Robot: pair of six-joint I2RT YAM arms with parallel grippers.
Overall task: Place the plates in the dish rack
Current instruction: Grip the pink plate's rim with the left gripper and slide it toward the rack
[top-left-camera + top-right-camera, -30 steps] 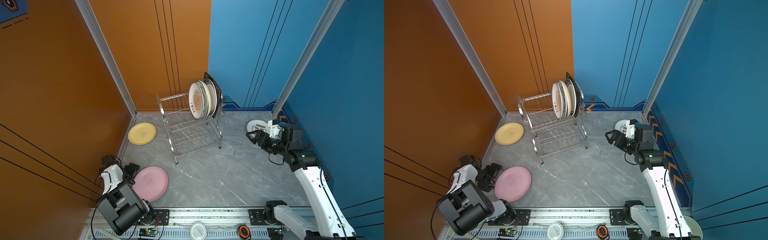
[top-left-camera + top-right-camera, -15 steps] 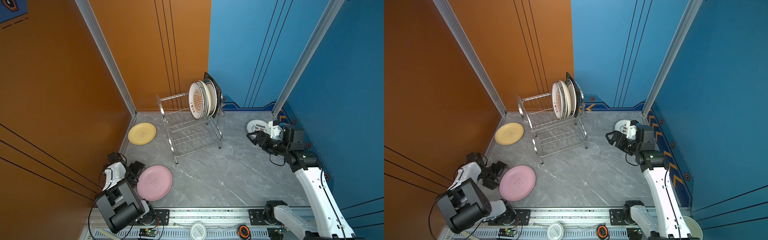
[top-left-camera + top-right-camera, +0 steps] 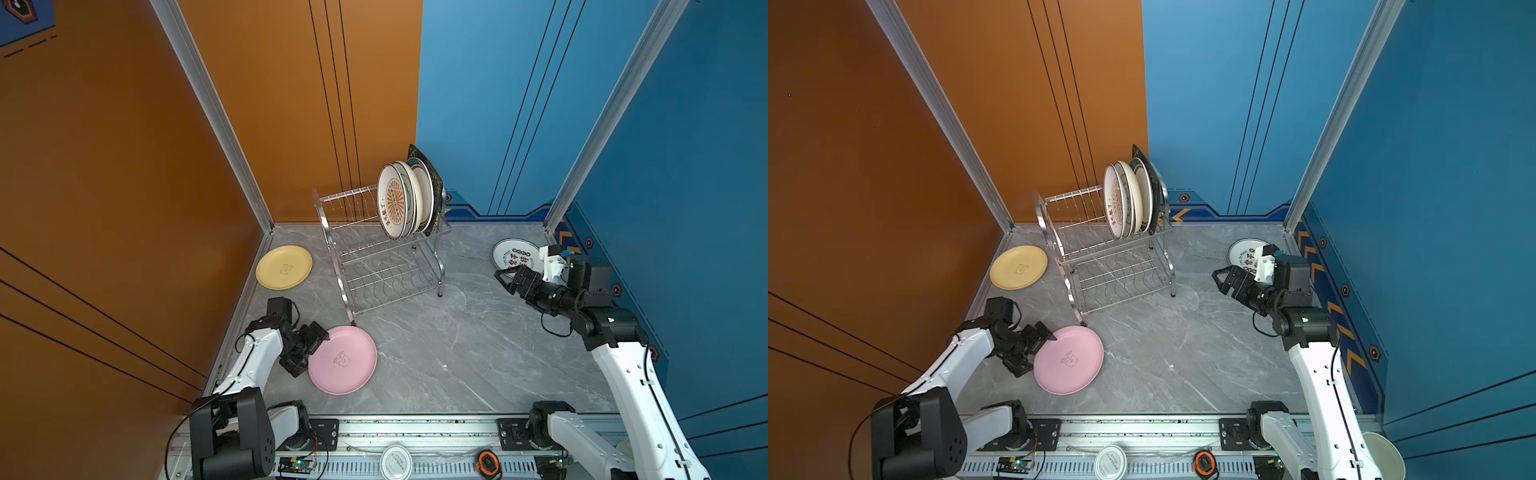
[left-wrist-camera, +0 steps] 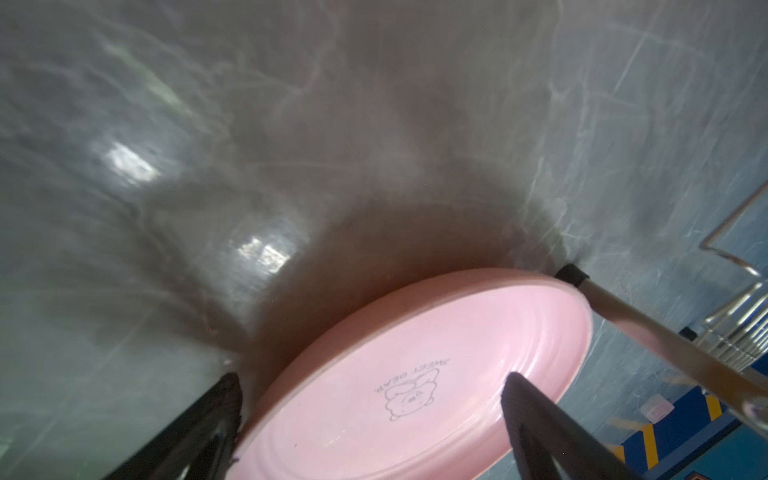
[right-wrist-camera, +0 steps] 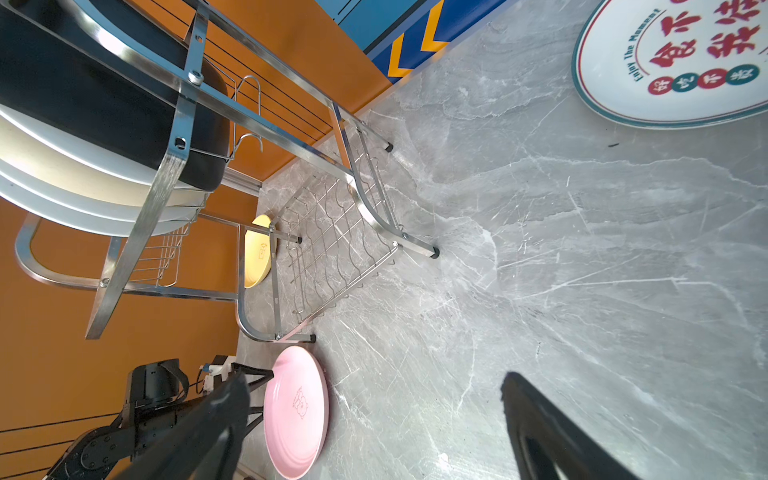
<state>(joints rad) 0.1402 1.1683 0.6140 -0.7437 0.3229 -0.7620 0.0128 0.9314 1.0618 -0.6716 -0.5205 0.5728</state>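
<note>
The pink plate (image 3: 345,361) (image 3: 1069,359) (image 4: 415,374) (image 5: 295,411) lies on the table with its far rim at a foot of the dish rack (image 3: 386,274) (image 3: 1113,270) (image 5: 332,232). My left gripper (image 3: 309,353) (image 3: 1036,355) (image 4: 370,379) is open, its jaws straddling the plate's left rim. Several plates stand in the rack's upper tier, a white sunburst one (image 3: 392,201) in front. A yellow plate (image 3: 284,267) lies left of the rack. My right gripper (image 3: 509,280) (image 3: 1221,280) (image 5: 374,380) is open and empty beside a green-rimmed white plate (image 3: 515,257) (image 5: 685,62).
Orange wall panels close the left side and half the back, and blue ones the other half and the right. On the front rail lie a small round white lid (image 3: 396,461) and an orange tape measure (image 3: 486,461). A white bucket-like container (image 3: 1383,457) sits outside at the front right.
My left gripper has moved right, and the pink plate has slid with it up to the rack's foot. The right gripper has barely moved.
</note>
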